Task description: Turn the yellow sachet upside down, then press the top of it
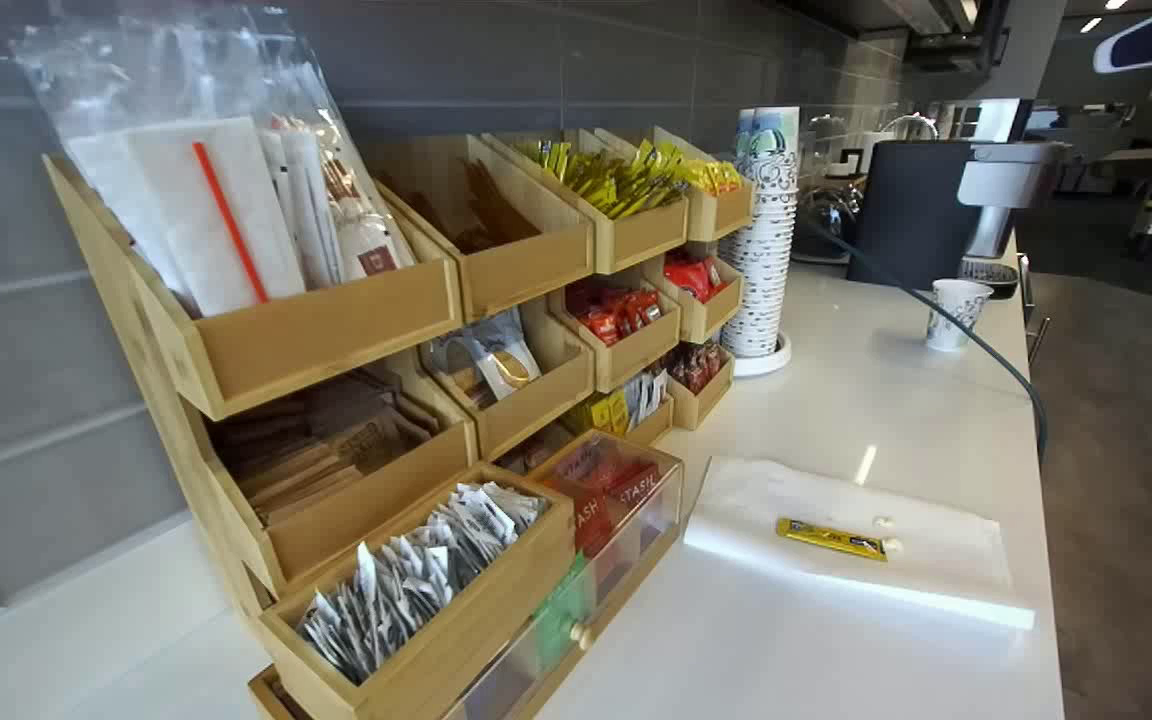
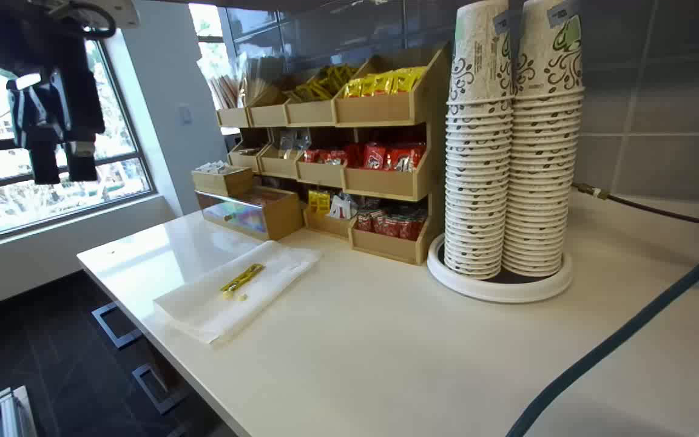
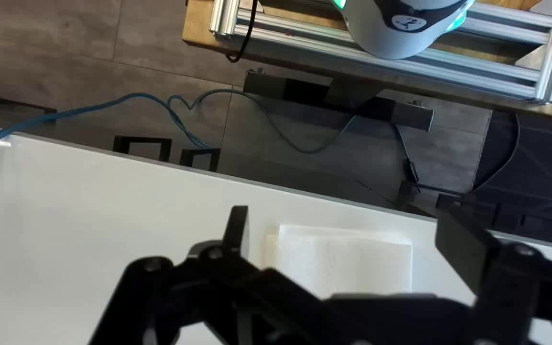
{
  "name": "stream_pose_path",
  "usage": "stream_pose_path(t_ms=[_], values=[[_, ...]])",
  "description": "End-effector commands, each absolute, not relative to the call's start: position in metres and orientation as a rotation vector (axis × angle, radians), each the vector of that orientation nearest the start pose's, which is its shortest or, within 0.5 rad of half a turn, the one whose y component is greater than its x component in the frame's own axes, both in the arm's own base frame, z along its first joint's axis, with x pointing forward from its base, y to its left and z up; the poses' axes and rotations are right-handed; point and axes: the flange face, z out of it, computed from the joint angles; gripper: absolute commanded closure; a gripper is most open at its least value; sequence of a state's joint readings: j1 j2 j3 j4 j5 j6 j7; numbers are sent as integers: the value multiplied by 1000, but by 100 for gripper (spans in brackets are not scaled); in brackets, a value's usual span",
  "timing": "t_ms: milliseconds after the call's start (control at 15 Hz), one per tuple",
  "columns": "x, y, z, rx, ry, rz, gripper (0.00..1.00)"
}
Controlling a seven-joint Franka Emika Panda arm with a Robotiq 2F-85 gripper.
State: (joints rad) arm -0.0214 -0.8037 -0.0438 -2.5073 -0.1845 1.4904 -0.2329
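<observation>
Slim yellow sachet [image 1: 831, 538] on white paper [image 1: 956, 555], lower right of frame | your black two-fingered gripper [image 2: 63, 169], upper left of the other exterior view, spread wide, holding nothing | red packets [image 1: 628, 487], lower centre, labelled "STASH"

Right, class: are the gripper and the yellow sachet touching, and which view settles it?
Apart. In an exterior view, the gripper hangs high up, while the yellow sachet lies on the white paper, with a wide, plain gap between them.
</observation>
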Motion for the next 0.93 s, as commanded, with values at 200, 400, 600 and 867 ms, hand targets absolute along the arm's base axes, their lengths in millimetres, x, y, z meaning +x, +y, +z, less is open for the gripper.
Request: stream_pose_path(t_ms=[200, 400, 600, 867], values=[[283, -41, 521, -3226, -306, 379, 0], [293, -40, 511, -3205, -347, 364, 0], [323, -30, 488, -3179, -471, 247, 0], [367, -24, 453, -3126, -647, 83, 0]])
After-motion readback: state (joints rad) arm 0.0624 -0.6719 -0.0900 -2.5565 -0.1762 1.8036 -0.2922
